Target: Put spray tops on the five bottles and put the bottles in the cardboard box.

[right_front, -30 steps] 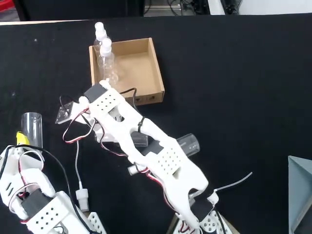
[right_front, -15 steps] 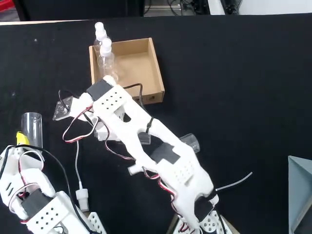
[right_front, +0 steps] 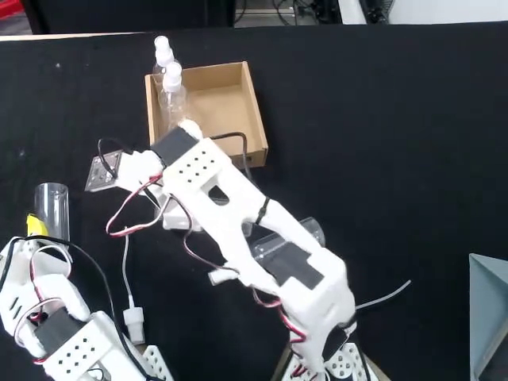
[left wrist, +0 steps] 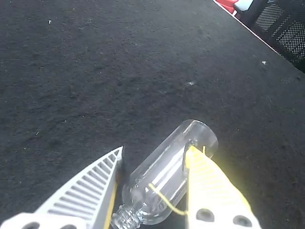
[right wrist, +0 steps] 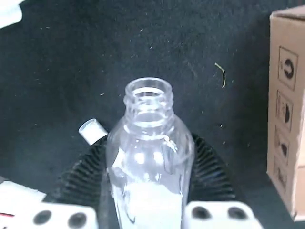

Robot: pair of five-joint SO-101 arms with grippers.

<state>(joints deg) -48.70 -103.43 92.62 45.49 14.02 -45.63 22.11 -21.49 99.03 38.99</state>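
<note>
Clamping right jaws hold an uncapped bottle (right wrist: 150, 157).

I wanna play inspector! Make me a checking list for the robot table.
Surface: black table, a few specks.
Job's things: cardboard box with two capped bottles at one wall; held bottle, uncapped; lying bottle, uncapped; loose spray top.
Clutter: one grey object.
Grippers: right gripper shut on the held bottle; left gripper part open above the lying bottle.
Cables: wires looping off the arms.
Surroundings: dark furniture beyond the table.
</note>
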